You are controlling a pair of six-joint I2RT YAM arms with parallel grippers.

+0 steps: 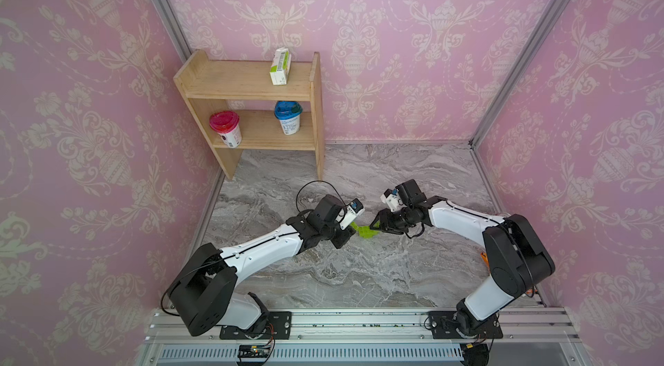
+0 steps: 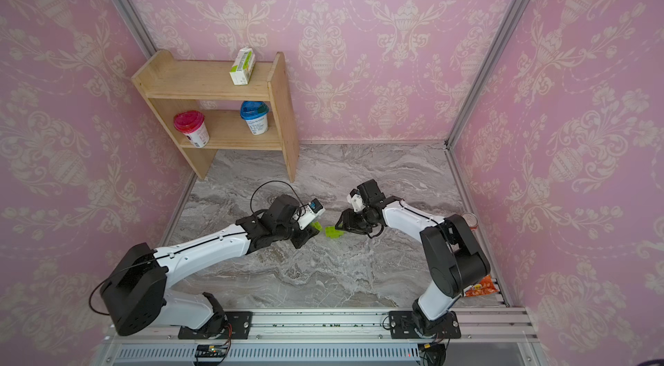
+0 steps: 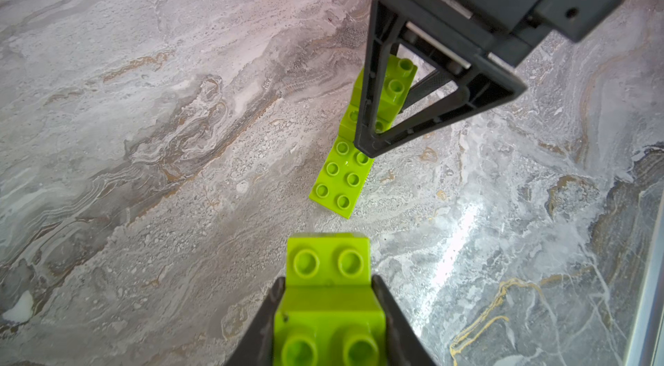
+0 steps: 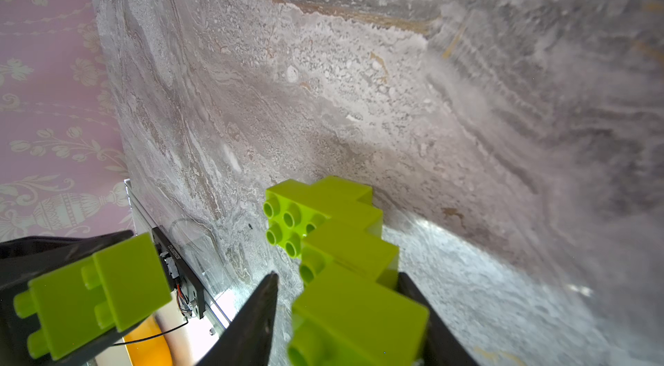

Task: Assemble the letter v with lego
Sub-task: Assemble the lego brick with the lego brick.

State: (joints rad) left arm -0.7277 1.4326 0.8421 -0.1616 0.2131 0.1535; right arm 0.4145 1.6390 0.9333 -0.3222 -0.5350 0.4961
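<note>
Grey-veined marble tabletop (image 1: 359, 274) between pink patterned walls (image 1: 72, 130). We see the left gripper (image 3: 328, 283) clamped on a stepped brick pair (image 4: 97, 292), its free end aimed at the stepped chain (image 3: 341, 174). That chain's long axis runs from the right gripper (image 4: 337, 276) toward the left one, long brick foremost, near the table's middle. The right jaws straddle its near end, half-wide, with a gap beside one finger. That finger's frame hides the chain's middle in the left wrist view. Pair and chain are apart, marble between. We cannot tell whether the chain lies flat. A wooden shelf (image 1: 251, 87) holding a carton (image 1: 280, 66), a red-lidded cup (image 1: 225, 129) and a blue-lidded cup (image 1: 288, 117) stands well apart at the rear.
</note>
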